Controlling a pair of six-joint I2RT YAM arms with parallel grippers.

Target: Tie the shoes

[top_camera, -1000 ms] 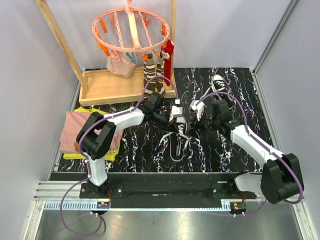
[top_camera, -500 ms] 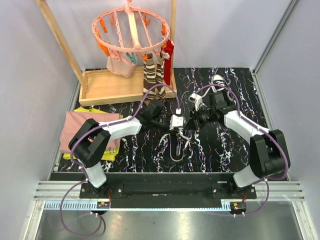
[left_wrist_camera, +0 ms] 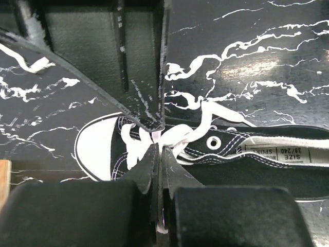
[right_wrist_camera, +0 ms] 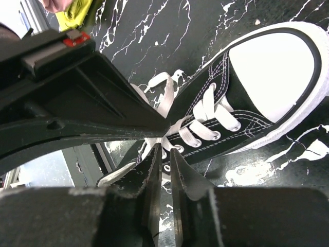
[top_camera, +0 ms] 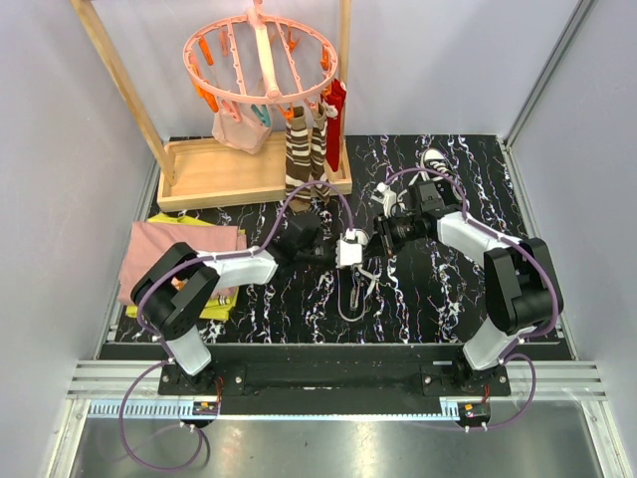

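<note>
Having swung in, the right end effector [top_camera: 376, 243] is meeting the left end effector [top_camera: 360, 249] over the counter [top_camera: 458, 289]. Left wrist: pressed-together fingers [left_wrist_camera: 146, 170] are pinching a lace [left_wrist_camera: 177, 136] above the shoe [left_wrist_camera: 226, 154]. Right wrist: its fingers [right_wrist_camera: 153, 175] are slightly apart by a lace.

A white label [left_wrist_camera: 277, 153] inside the shoe [left_wrist_camera: 226, 146] reads, upside down, "SIZE 38/240". A second, smaller line is unclear, perhaps "SPORT".

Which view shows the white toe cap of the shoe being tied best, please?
The right wrist view: the toe cap fills the upper right, unobstructed. The left wrist view shows it smaller and partly cut off; in the top view it is partly hidden.
</note>
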